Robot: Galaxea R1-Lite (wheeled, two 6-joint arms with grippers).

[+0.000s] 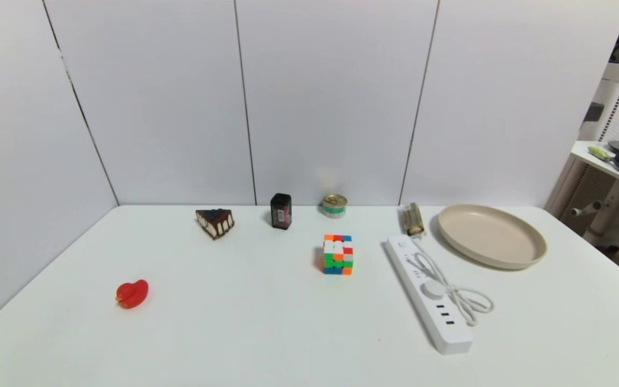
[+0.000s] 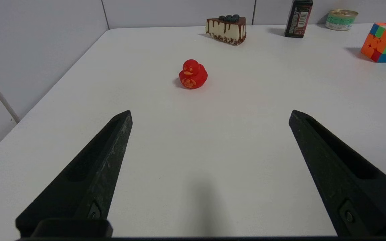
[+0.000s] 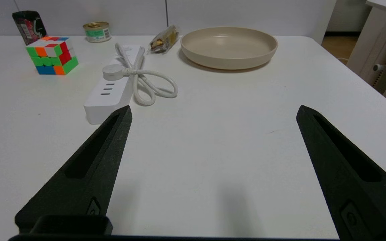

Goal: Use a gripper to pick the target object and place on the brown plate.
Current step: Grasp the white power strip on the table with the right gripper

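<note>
The white power strip (image 1: 429, 294) lies on the table right of centre, its coiled cord (image 1: 462, 298) beside it; it also shows in the right wrist view (image 3: 109, 90). The beige-tan plate (image 1: 524, 257) sits empty behind and right of it, also in the right wrist view (image 3: 230, 58). Neither arm shows in the head view. My right gripper (image 3: 213, 112) is open and empty over bare table, short of the strip. My left gripper (image 2: 209, 113) is open and empty at the table's near left, facing the red duck.
A puzzle cube (image 1: 338, 253) stands left of the strip. A wrapped snack (image 1: 412, 219) lies between strip and plate. A tin (image 1: 335, 205), a dark box (image 1: 281, 210) and a cake slice (image 1: 215, 222) line the back. A red duck (image 1: 131, 293) sits at the left.
</note>
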